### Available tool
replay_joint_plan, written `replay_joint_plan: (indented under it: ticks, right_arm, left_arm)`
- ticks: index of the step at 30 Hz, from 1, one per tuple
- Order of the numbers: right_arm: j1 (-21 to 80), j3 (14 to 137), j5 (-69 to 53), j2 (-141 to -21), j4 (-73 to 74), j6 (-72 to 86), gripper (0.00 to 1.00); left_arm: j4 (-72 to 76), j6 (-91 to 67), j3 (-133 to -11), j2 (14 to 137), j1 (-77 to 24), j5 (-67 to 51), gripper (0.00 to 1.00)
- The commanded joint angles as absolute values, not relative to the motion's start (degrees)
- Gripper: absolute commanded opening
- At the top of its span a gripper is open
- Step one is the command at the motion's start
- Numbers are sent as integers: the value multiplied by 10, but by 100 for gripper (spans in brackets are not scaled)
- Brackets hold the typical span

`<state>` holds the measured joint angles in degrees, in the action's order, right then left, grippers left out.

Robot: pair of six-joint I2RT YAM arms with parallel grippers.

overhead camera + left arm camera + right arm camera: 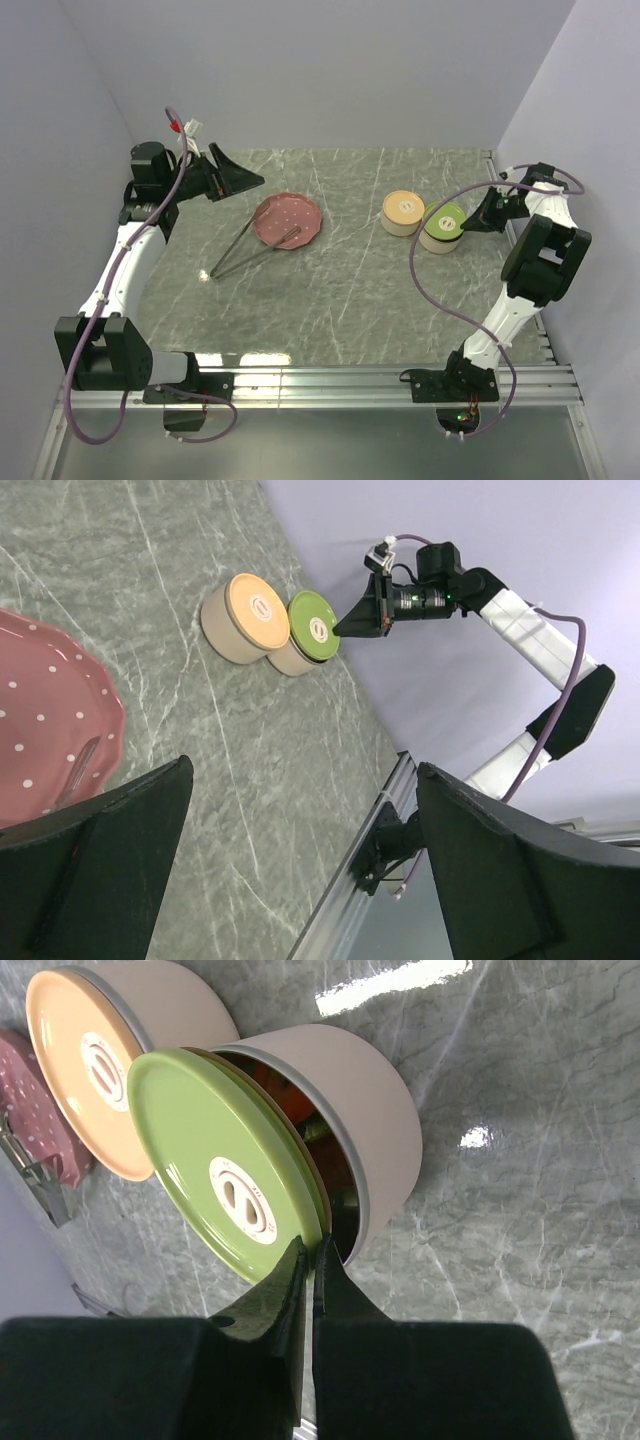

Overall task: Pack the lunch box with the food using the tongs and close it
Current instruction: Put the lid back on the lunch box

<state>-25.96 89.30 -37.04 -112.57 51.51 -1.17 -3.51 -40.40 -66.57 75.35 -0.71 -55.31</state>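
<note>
Nearest: right gripper (308, 1245), black fingers pressed together, tips at the rim of a tilted green round lid (225, 1175), seemingly touching. Behind it, pale round tub (365, 1110) holding orange food (293, 1100). Alongside, orange-lidded tub (90, 1070). Well apart, long grey metal tongs (250, 248), tips on pink dotted plate (280, 210). Left gripper (305, 770) spread wide.

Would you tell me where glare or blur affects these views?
Top external: pale glare runs along the near edge of the table. Left wrist: the left gripper, jaws wide, is dark and soft; the two tubs are sharp. Right wrist: bright glare patches on the table; the right gripper, jaws shut, is a black blur beside the green lid.
</note>
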Motion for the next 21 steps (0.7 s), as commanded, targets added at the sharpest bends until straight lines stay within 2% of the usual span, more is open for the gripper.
replay_joint_plan:
  ticks: [1, 5, 9, 16, 18, 21]
  right_arm:
    - [-256, 883, -363, -1128, 503, -17, 0]
    - [-255, 885, -359, -1136, 514, -24, 1]
    - [-255, 881, -350, -1130, 516, -29, 15]
    - [-254, 883, -327, -1117, 526, -31, 27]
    - [-255, 884, -323, -1114, 528, -30, 37]
    - [-255, 887, -324, -1109, 533, -29, 42]
  left_arm:
    - [11, -427, -664, 749, -2, -572, 99]
    - [14, -431, -664, 749, -2, -576, 99]
    - [21, -438, -661, 749, -2, -577, 99]
    - [25, -441, -657, 745, -2, -577, 99]
    - [29, -444, -655, 745, -2, -578, 99]
    - [33, -446, -651, 745, -2, -581, 99]
